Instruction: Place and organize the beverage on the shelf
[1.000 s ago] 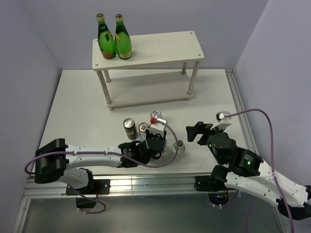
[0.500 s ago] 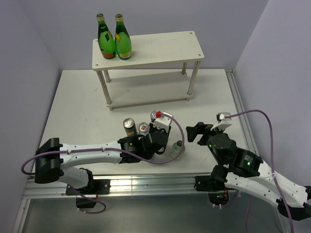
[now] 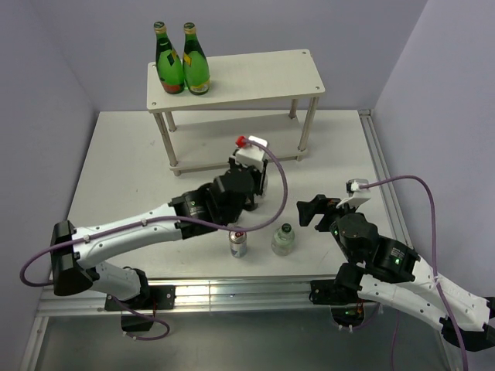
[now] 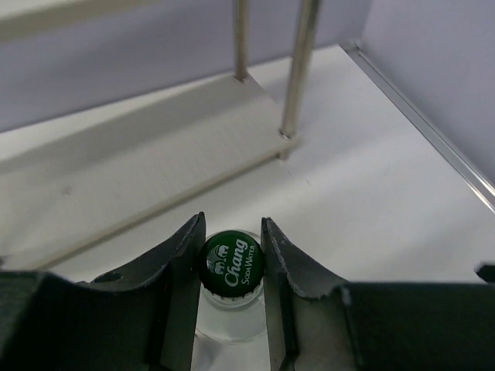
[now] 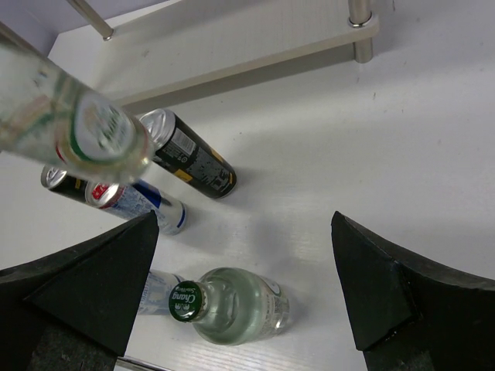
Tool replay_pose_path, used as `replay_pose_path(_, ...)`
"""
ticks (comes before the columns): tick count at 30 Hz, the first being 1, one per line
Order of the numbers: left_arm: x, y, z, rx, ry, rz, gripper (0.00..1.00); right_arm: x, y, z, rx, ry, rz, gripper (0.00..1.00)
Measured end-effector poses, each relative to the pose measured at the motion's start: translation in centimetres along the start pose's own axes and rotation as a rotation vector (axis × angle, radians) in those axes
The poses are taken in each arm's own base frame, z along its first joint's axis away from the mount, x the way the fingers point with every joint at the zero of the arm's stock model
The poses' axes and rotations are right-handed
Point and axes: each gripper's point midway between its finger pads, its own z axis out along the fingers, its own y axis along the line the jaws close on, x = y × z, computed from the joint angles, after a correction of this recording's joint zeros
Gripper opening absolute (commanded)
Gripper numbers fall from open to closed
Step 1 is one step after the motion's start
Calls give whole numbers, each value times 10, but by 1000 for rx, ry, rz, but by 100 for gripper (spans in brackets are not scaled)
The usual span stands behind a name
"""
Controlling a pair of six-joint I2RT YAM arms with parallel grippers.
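Observation:
My left gripper is shut on the green cap of a squat clear bottle and holds it above the table, in front of the cream-white shelf; its lower board lies just ahead. In the top view the left gripper hides that bottle. The held bottle shows in the right wrist view. My right gripper is open and empty, above a second clear bottle, which also shows in the top view. A black can and two slim silver cans stand on the table.
Two tall green glass bottles stand at the left end of the shelf's top board. A second black can shows partly behind the silver one. A metal rail runs along the table's right edge.
My left arm has risen from the cans and swung toward the shelf with the clear bottle in its grip. A silver can it covered now shows. The right arm has not moved.

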Motion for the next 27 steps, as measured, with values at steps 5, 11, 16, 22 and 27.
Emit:
replay_pose_path(5,-38,57,19,-113,-59,-24,0,-1,0,-1,-3,-5,5,100)
replay_pose_path(11,-47,133,42,-285,-84,-32,0,-1,0,-1,-4,-5,5,100)
replay_pose_path(16,-29,169,55,-372,-91,-35,0,-1,0,-1,-6,-5,5,100)
replay_pose_path(22,3,195,78,-451,-68,-16,0,-1,0,-1,-6,-5,5,100)
replay_pose_path(27,19,212,89,-514,-78,-14,0,-1,1,-2,-12,-3,5,100)
